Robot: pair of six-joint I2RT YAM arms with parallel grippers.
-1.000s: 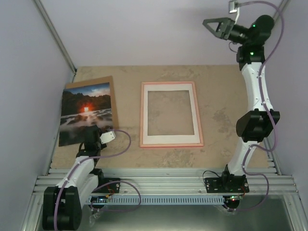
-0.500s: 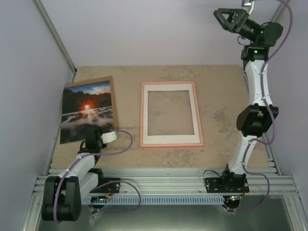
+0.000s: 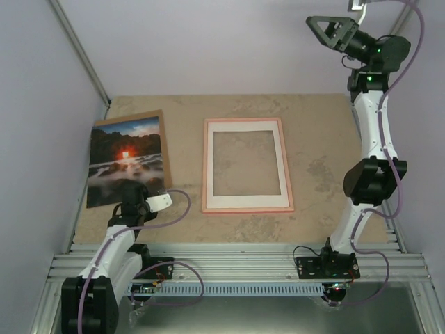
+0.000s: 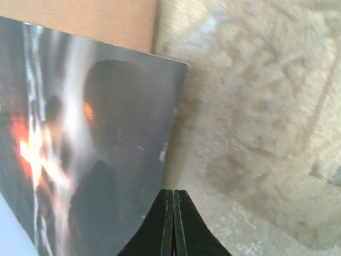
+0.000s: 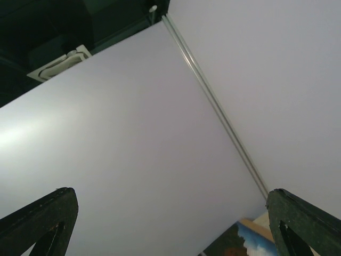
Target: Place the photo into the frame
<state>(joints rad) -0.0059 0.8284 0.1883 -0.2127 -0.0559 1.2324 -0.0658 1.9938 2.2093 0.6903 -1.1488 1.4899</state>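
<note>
**Step: pick-up.** Left gripper (image 4: 173, 193) closed at lower-right edge of photo (image 3: 125, 158), left of picture; grasp unconfirmed. Right gripper (image 3: 325, 28) open, upper right. Next move likely: open left gripper again.

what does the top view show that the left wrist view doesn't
only top: the frame, lying apart from the photo, and the right gripper, raised and open. only left wrist: the left gripper seen shut at the photo's edge; whether it pinches the photo is unclear. both: the photo, the brown board under it, the table.
</note>
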